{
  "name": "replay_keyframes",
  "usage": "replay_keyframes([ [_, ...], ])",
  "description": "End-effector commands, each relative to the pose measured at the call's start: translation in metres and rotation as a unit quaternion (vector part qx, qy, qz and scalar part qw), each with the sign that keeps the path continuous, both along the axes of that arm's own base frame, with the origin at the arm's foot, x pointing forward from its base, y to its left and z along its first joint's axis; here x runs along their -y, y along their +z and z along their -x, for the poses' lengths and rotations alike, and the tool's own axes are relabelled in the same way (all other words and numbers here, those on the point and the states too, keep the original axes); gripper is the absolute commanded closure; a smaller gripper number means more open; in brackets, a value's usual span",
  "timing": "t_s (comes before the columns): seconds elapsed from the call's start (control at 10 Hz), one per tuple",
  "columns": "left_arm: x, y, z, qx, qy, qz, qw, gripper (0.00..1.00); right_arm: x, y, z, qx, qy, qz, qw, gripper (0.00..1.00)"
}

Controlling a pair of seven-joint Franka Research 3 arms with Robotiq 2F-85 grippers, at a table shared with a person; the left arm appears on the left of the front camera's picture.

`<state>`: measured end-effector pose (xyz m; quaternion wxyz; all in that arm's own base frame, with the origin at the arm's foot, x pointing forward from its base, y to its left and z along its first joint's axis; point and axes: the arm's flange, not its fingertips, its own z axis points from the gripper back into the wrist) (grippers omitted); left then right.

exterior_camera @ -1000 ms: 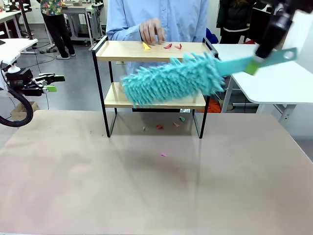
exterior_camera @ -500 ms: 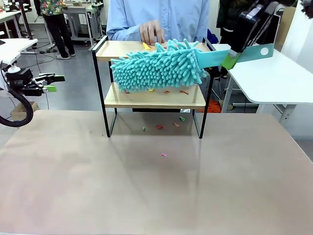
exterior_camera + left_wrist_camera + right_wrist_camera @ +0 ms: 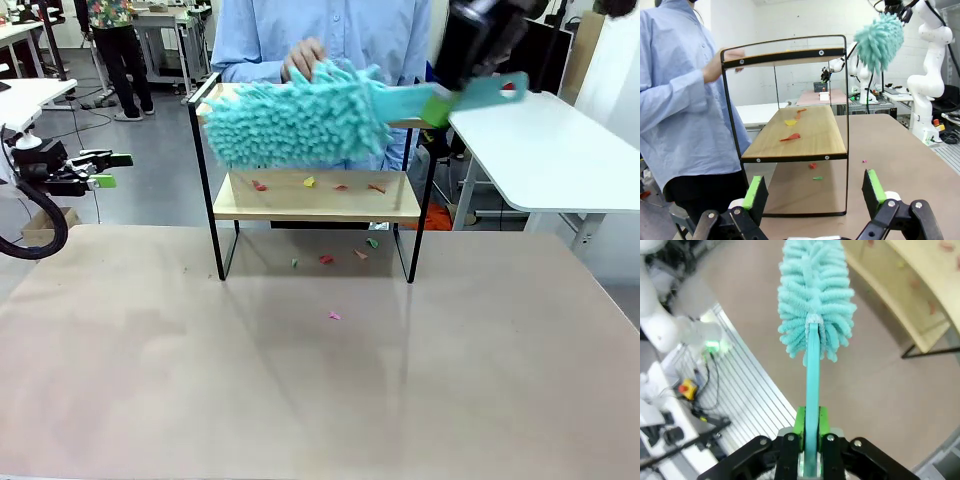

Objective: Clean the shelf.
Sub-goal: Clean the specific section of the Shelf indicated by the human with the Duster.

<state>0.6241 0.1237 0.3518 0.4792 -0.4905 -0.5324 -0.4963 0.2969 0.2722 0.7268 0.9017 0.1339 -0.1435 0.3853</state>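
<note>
The shelf (image 3: 315, 205), two light boards in a black frame, stands at the table's far side. My right gripper (image 3: 440, 104) is shut on the flat handle of a teal fluffy duster (image 3: 300, 120), whose head hangs in the air in front of the top board and hides most of it. In the right wrist view the duster (image 3: 812, 300) sticks straight out from the gripper (image 3: 810, 435), with the shelf (image 3: 900, 295) at the upper right. Small coloured paper scraps (image 3: 310, 183) lie on the lower board. My left gripper (image 3: 105, 170) hangs open off the table's left; its wrist view shows the shelf (image 3: 800, 135) beyond its green pads (image 3: 756, 192).
A person in a blue shirt stands behind the shelf with a hand (image 3: 303, 58) on the top board's back edge. More scraps (image 3: 327, 259) lie on the brown table under the shelf, and one pink bit (image 3: 334, 316) sits farther forward. A white table (image 3: 540, 150) stands at the right.
The right gripper has lifted the duster from in front of the lower board up in front of the top board and swept it left. Scraps now show on the lower board. Left arm unmoved.
</note>
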Motion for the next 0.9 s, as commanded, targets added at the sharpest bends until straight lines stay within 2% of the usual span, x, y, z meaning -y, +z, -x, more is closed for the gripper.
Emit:
replay_keyframes([
  [0.0,0.000,0.001,0.002,0.007,-0.003,-0.005,1.000,0.00,-0.048,0.024,-0.013,0.029,-0.086,-0.029,0.995,0.87],
  [0.2,0.000,0.001,0.002,0.007,-0.003,-0.005,1.000,0.00,-0.090,0.034,-0.021,0.061,-0.146,-0.053,0.986,0.87],
  [0.5,0.000,0.001,0.002,0.007,-0.003,-0.005,1.000,0.00,-0.166,0.042,-0.043,0.046,-0.204,-0.083,0.974,0.87],
  [0.7,0.000,0.001,0.002,0.007,-0.003,-0.005,1.000,0.00,-0.210,0.041,-0.059,0.039,-0.281,-0.097,0.954,0.87],
  [0.8,0.000,0.001,0.002,0.007,-0.003,-0.005,1.000,0.00,-0.227,0.038,-0.066,0.037,-0.337,-0.105,0.935,0.87],
])
